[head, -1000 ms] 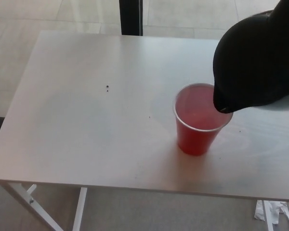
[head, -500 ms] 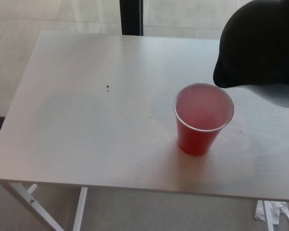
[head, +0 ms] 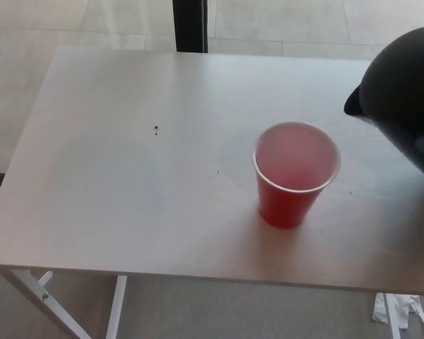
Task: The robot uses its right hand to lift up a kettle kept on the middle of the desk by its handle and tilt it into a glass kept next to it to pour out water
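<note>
While held up at frame right, kettle (head: pixel 403 106) clear of cup (head: pixel 295 173), spout pointing toward it.
Neither hand visible, so grip on kettle cannot be told and places cannot be set from the hand; handle out of frame too. Looks rigid, smooth, probably slick, and weighty if water remains; best taken by the handle, firm wrap, slow tilt. Cup looks thin plastic, light, easy to tip or crush if bumped; standing upright on desk (head: pixel 127 176), below and left of spout, apart from kettle. Count: one kettle, one cup, one desk, zero hands in view. Cup contents unclear.
</note>
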### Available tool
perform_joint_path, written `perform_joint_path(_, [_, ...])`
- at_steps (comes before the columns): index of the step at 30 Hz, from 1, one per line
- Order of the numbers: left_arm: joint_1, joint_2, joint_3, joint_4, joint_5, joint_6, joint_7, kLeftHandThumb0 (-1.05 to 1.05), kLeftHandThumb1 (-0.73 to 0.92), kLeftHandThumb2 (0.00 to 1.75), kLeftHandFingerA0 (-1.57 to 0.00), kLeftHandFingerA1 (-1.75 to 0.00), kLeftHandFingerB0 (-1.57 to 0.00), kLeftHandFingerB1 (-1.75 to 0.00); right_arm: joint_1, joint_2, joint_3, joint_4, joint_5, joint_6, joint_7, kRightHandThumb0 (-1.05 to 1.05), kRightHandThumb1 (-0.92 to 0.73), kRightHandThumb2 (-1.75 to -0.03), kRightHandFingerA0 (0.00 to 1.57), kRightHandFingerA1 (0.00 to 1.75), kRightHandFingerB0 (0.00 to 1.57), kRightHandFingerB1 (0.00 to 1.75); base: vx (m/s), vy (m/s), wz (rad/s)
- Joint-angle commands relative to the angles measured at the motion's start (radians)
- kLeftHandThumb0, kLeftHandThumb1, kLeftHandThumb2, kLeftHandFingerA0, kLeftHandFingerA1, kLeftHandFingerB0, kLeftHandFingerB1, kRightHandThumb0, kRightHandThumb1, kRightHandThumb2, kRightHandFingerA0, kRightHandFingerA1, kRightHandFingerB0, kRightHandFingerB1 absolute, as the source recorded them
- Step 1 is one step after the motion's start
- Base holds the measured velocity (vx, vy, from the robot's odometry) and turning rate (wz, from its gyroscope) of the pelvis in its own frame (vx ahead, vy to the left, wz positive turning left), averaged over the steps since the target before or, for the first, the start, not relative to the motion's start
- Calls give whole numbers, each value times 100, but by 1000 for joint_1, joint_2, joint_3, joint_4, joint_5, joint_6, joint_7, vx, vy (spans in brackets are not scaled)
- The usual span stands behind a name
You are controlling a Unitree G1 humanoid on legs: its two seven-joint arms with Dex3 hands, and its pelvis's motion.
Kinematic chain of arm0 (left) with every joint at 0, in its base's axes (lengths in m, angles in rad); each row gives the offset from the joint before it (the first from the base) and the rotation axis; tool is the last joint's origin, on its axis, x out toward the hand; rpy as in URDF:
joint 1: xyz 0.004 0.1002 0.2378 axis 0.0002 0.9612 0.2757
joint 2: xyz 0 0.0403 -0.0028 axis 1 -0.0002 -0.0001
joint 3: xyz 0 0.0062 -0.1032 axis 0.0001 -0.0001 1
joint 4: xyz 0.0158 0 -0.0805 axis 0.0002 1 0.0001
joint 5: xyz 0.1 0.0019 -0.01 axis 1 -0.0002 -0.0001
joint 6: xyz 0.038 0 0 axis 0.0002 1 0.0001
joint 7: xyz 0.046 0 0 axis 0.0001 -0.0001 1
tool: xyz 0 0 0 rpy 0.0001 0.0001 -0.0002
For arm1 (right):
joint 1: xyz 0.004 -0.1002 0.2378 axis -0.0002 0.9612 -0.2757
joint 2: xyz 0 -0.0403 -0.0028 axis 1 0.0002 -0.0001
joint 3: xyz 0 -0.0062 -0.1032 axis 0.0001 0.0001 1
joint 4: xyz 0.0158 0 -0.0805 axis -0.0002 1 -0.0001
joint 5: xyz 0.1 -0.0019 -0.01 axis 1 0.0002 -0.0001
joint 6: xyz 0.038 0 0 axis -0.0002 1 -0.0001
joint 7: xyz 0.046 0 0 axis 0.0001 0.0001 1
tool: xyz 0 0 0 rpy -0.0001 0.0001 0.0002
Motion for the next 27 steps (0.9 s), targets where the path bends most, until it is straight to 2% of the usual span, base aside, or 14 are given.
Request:
perform_joint_path(1, [6,5,14,4,-15,10,-8,-75,79,63,-53,-48,-35,-40,95,116,-121,-98,143,177,-87,-17,-44,-123,125,145,102,131,0,0,0])
perform_joint_path(3, [7,6,5,9,-5,-4,-7,-76,81,64,-53,-48,-34,-40,109,143,-135,-118,147,193,-96,-18,-49,-116,125,145,99,129,0,0,0])
perform_joint_path(5, [7,5,5,10,-5,-10,-11,-75,81,64,-53,-48,-35,-40,105,190,-162,-114,163,229,-133,-10,-53,-114,99,175,72,167,0,0,0])
perform_joint_path(6, [8,5,4,9,-5,-13,-15,-79,65,103,-45,-59,-29,-52,108,195,-166,-115,163,239,-134,-9,-56,-109,97,175,70,167,0,0,0])
perform_joint_path(8, [11,1,5,6,-7,-10,-17,-76,81,65,-52,-49,-34,-41,122,210,-172,-110,170,213,-143,-9,-58,-104,97,175,69,165,0,0,0])
perform_joint_path(11, [11,1,4,6,-7,-4,-16,-76,81,65,-51,-47,-33,-40,138,216,-170,-118,181,203,-144,-8,-57,-104,94,175,67,168,0,0,0])
perform_joint_path(14, [6,5,3,19,-1,-22,-15,-78,81,64,-52,-46,-35,-40,144,228,-171,-109,219,149,-156,-7,-47,-121,96,175,70,171,0,0,0])
perform_joint_path(15, [5,7,-1,22,5,-28,-14,-80,65,104,-45,-58,-29,-52,119,226,-184,-101,234,169,-166,-13,-45,-119,125,146,106,135,0,0,0])
perform_joint_path(17, [2,8,-3,25,6,-30,-14,-80,65,104,-45,-58,-29,-52,117,220,-181,-96,246,171,-175,-13,-45,-119,125,146,106,135,0,0,0])
perform_joint_path(18, [3,8,-2,20,3,-25,-17,-78,83,65,-51,-48,-33,-40,121,222,-190,-103,267,177,-172,-13,-42,-123,131,153,107,138,0,0,0])
perform_joint_path(23, [7,2,4,13,-6,-9,-17,-78,83,65,-51,-47,-34,-39,176,231,-196,-134,296,184,-187,-18,-40,-123,128,151,103,135,0,0,0])
perform_joint_path(24, [11,0,5,6,-7,-4,-15,-77,83,65,-52,-47,-34,-39,206,241,-207,-117,315,146,-187,-9,-43,-134,100,175,83,160,0,0,0])
perform_joint_path(25, [12,-1,4,12,-6,-18,-20,-78,83,65,-52,-47,-34,-40,217,254,-219,-125,332,156,-197,-17,-47,-122,130,150,105,134,0,0,0])
perform_joint_path(27, [9,0,2,21,1,-30,-12,-79,83,65,-53,-46,-34,-39,243,269,-233,-115,358,126,-200,-13,-48,-118,131,150,105,134,0,0,0])
